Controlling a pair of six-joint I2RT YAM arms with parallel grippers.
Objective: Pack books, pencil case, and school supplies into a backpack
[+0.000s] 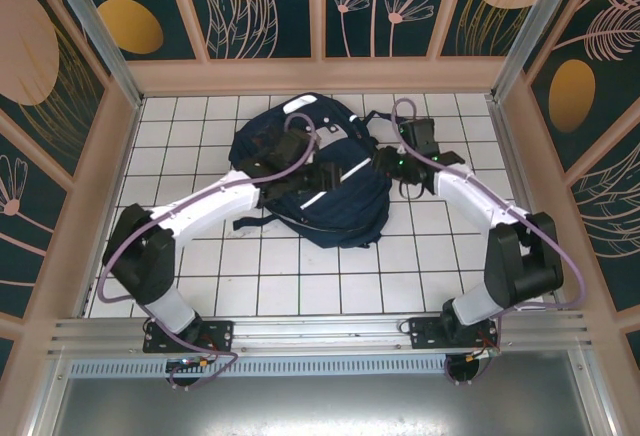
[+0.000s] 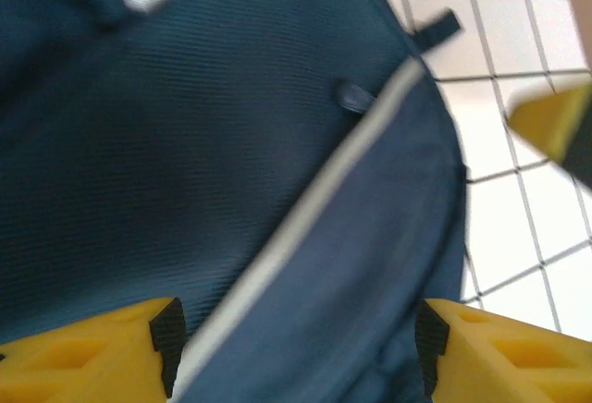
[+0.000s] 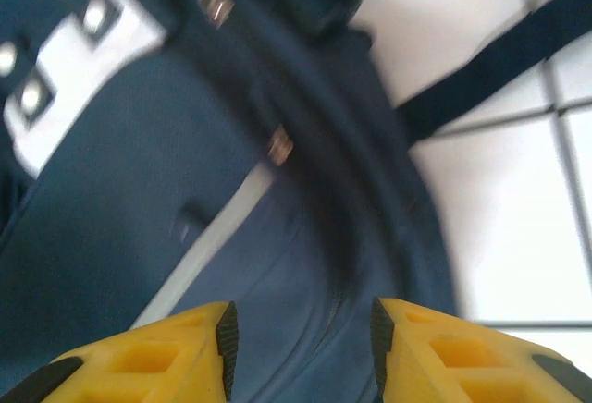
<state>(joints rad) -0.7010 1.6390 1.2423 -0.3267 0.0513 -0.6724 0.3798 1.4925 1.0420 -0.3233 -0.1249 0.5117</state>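
Yellow fingers (image 2: 83, 361) of your left gripper (image 2: 298, 343) stand released, wide apart over the backpack (image 2: 185, 144), its white stripe (image 2: 305, 227) running between them. Your right gripper (image 3: 301, 338) straddles the bag's edge, probably to steady it; whether it's grasping, you cannot tell. Tiled table (image 2: 518, 209) lies past the fingers.

End effector (image 3: 298, 329): yellow fingers (image 3: 148, 361) stood apart, close above navy fabric.
Backpack (image 3: 120, 190): navy, blurred, at left and middle.
Stripe (image 3: 208, 241): white, ran diagonally across the backpack.
Strap (image 3: 499, 70): dark, lay across the white-tiled tabletop (image 3: 499, 227) at right.
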